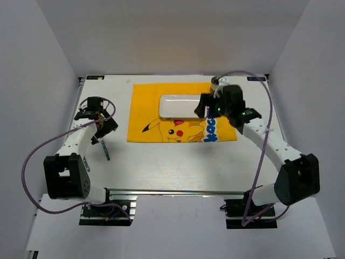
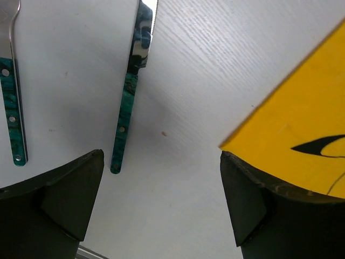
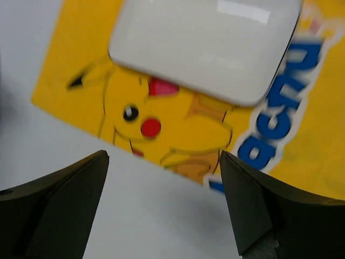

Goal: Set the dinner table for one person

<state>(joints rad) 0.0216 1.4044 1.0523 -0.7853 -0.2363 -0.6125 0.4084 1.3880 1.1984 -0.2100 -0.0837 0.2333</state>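
Note:
The dinner table (image 1: 178, 167) is a wide white top. On it lies a yellow cartoon-printed placemat (image 1: 145, 102) with a white rectangular plate (image 1: 180, 106) resting on it. My right gripper (image 1: 205, 107) hovers at the plate's right end, open and holding nothing; in the right wrist view the plate (image 3: 207, 46) and placemat (image 3: 178, 129) lie just beyond its open jaws (image 3: 164, 199). My left gripper (image 1: 107, 123) is open and empty left of the placemat. Its wrist view shows a green-handled knife (image 2: 129, 97) and a green-handled fork (image 2: 13, 108) flat on the table, ahead of the gripper (image 2: 161, 199).
White walls box in the table on the left, back and right. A metal rail (image 1: 178, 190) runs along the near edge between the arm bases. The placemat corner (image 2: 302, 124) lies beside my left gripper's right finger. Purple cables loop from both arms.

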